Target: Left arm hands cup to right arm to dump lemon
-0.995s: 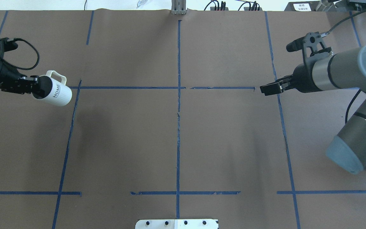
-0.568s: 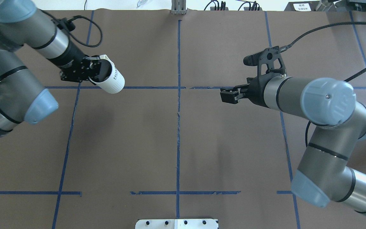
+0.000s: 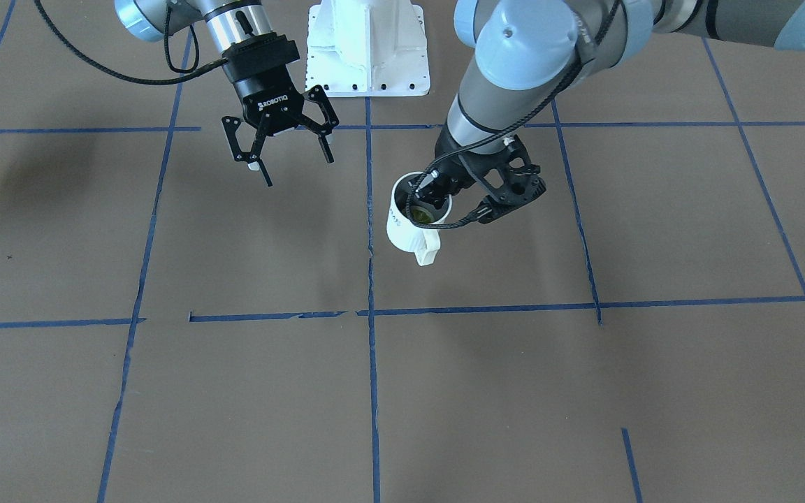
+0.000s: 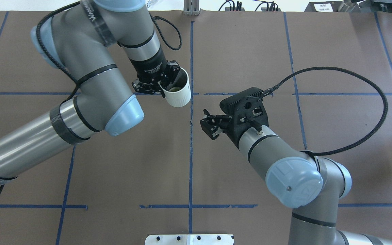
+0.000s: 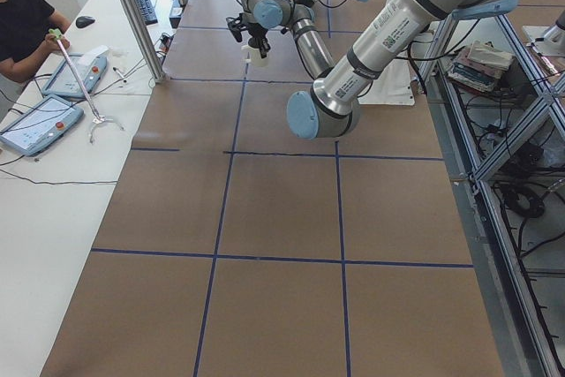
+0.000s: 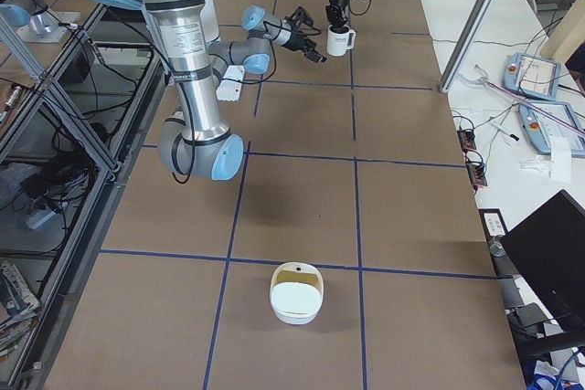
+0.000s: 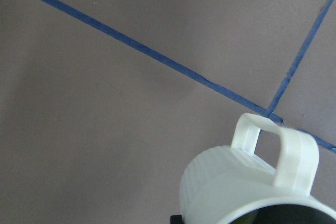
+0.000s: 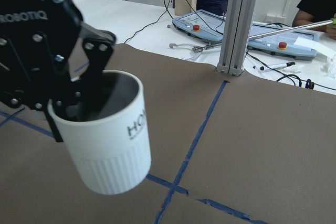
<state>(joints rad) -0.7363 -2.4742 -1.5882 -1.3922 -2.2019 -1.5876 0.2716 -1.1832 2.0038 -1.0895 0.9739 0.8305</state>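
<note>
The cup point(image 4: 181, 97) is a white ribbed mug held above the table just left of the centre tape line, mouth up. My left gripper point(image 4: 163, 86) is shut on its rim, one finger inside. The lemon point(image 4: 175, 89) lies yellow-green in the cup's bottom. In the front-facing view the cup point(image 3: 402, 225) hangs with its handle toward the operators, the lemon point(image 3: 422, 216) inside, the left gripper point(image 3: 425, 199) over it. My right gripper point(image 4: 205, 123) is open and empty, a short way right of the cup. Its fingers also show spread at the right gripper point(image 3: 298, 170). The right wrist view faces the cup point(image 8: 113, 150).
Blue tape lines grid the brown table. A white bowl point(image 6: 296, 291) sits far toward the robot's right end. The white robot base point(image 3: 367, 49) and an aluminium post point(image 4: 191, 7) stand at opposite table edges. A person point(image 5: 22, 19) sits by teach pendants point(image 5: 40, 121).
My left arm carried the cup from the far left to the centre line, keeping it mouth up. My right gripper moved left and closer to the robot's side.
</note>
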